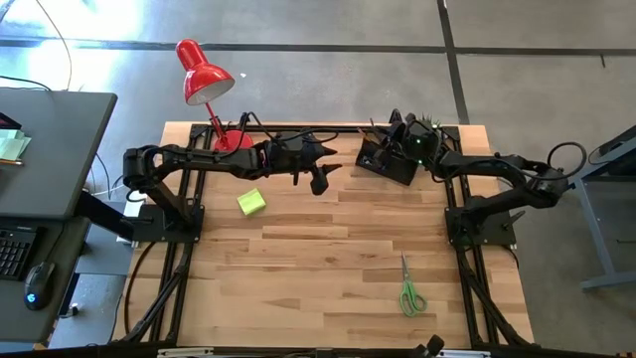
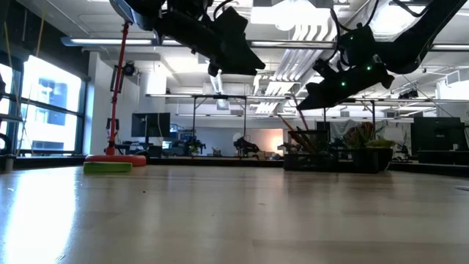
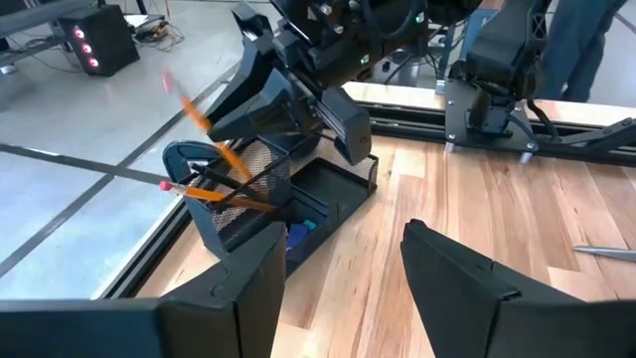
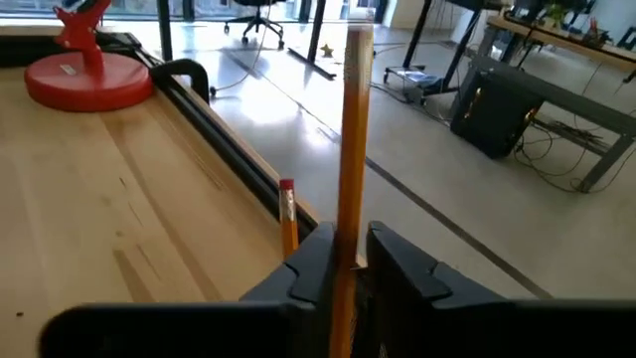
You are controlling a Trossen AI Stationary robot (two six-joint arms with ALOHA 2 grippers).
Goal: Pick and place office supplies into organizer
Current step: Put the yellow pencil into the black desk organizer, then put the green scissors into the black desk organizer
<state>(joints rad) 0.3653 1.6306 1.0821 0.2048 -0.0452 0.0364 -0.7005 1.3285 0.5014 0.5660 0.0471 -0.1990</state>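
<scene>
The right claw point(image 4: 346, 264) is hovering over the black mesh organizer point(image 1: 388, 159) at the bench's point(image 1: 328, 268) far edge, its fingers standing close on either side of an orange pencil point(image 4: 350, 139) pointing upright. I judge the pencil is being dropped into a compartment; whether it is gripped or already freed, I cannot tell. Next, that arm needs to lift clear. The left claw point(image 3: 338, 268), fingers apart and empty, is hanging above mid-bench facing the organizer. The sticky-note block point(image 1: 251, 202) and scissors point(image 1: 409, 289) are lying unplaced.

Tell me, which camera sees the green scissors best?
The high view: the scissors lie whole on the table's near right part, far from both arms. The left wrist view catches only a blade tip at its edge. The low and right wrist views miss them.
</scene>
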